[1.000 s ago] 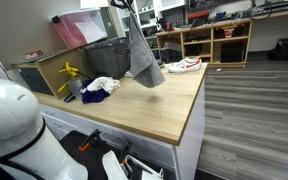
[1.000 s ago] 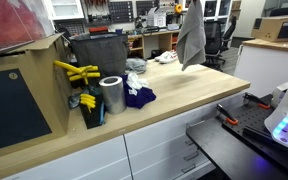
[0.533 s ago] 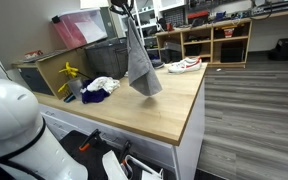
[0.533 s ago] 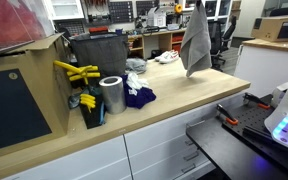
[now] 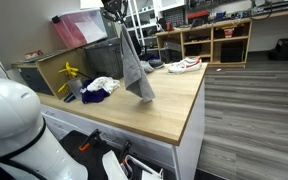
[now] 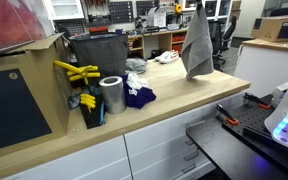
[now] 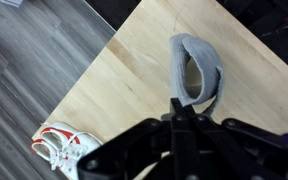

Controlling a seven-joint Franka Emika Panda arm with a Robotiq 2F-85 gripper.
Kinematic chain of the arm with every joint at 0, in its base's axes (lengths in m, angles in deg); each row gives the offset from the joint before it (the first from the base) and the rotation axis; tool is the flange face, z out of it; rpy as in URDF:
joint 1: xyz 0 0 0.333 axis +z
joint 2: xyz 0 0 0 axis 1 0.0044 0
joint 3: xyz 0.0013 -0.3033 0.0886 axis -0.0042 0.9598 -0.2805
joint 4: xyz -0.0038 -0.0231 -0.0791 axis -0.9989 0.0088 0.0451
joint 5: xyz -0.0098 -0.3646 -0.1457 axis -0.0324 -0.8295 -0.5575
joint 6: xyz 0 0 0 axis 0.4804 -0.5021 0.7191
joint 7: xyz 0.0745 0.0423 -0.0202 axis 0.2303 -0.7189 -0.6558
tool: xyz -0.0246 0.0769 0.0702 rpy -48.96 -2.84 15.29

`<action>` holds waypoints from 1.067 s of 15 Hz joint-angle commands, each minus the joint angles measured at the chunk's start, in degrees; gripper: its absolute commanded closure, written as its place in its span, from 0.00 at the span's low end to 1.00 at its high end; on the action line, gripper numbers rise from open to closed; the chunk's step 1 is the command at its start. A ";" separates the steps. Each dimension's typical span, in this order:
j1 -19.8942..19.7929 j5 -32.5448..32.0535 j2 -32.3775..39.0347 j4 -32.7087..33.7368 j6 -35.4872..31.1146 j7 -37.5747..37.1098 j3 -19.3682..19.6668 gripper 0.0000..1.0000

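Claw: the claw (image 5: 116, 12) is at the top of both exterior views, above the far part of the desk (image 5: 169, 112). Its fingers are pressed fully together on the upper edge of the grey cloth (image 5: 134, 62). In the wrist view the fingers (image 7: 177, 112) meet in a dark point from which the cloth runs away.
Grey cloth: it hangs from the claw in one long fold, slanting down and to the right in an exterior view (image 5: 134, 62) and nearly straight in an exterior view (image 6: 195, 45). Its lower end is over the wooden top. Whether the lowest corner touches the wood cannot be told.
Grey cloth, wrist view: it appears as a narrow loop (image 7: 195, 68) against the light wood, near the desk's corner.
Desk: a pale wooden top on white drawers, seen in both exterior views.
Shoes: a pair of white shoes with red trim (image 5: 182, 65) lies at the far edge of the desk, to the right of the cloth and apart from it. In the wrist view (image 7: 59, 148) it is at the lower left.
Cloth heap: a white and dark blue heap (image 5: 99, 87) lies on the desk to the left of the hanging cloth, well apart from it.
Metal cylinder: a metal cylinder (image 6: 111, 95) stands upright just beside the heap.
Yellow item: a yellow item (image 6: 74, 72) sits left of the cylinder, with several prongs.
Grey bin: a grey bin (image 6: 99, 52) stands behind the heap, at the far left.
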 commanded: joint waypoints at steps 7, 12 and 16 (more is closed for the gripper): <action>0.86 9.23 -5.71 0.72 8.60 8.89 1.01 0.99; -0.04 13.07 -5.28 1.18 11.08 7.95 2.70 0.99; -1.60 10.08 -2.54 -1.54 3.91 2.60 3.18 0.99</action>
